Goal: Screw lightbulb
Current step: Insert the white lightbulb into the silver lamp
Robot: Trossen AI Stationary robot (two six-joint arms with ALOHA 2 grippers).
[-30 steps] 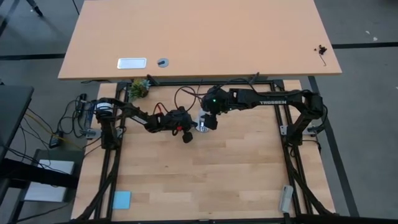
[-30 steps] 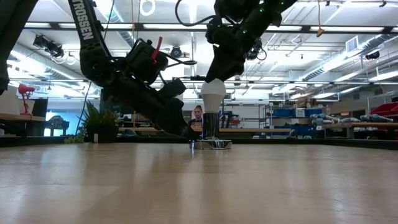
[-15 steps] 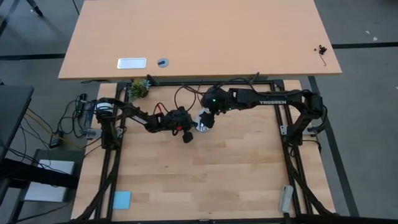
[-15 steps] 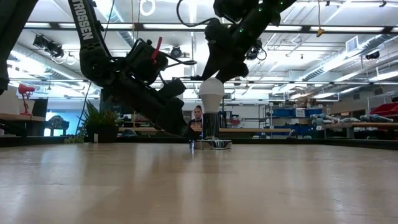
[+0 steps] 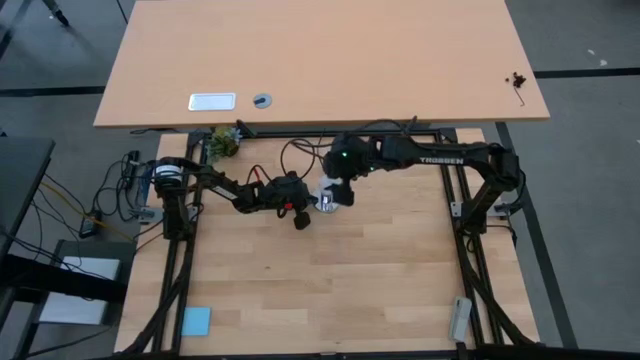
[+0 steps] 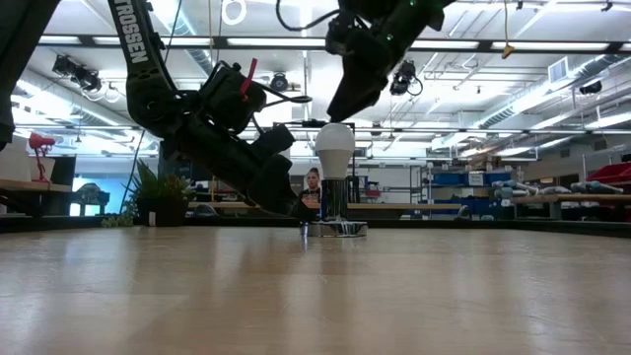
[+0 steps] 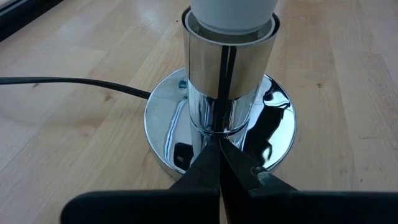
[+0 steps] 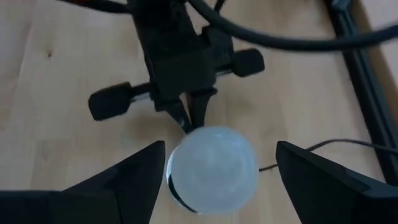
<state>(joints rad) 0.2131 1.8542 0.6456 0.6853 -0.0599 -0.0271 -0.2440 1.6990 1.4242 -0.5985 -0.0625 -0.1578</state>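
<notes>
— What's the setting?
— A pale wooden table [image 5: 330, 270] in a bright workshop, shelves and ceiling lights behind.
— And the lightbulb?
— The lightbulb [image 6: 334, 150] stands upright in the chrome socket [image 7: 229, 74], whose round mirror base [image 7: 273, 134] rests on the table with a black cord [image 7: 68, 82] trailing away.
— Where is the right gripper?
— The right gripper [image 8: 211, 180] hangs above the bulb, fingers [image 8: 320, 180] spread wide to either side of the white dome, not touching it.
— The left one?
— The left gripper [image 7: 219, 163] lies low at the socket's foot, its fingers pressed together, tips right at the chrome stem, holding nothing.
</notes>
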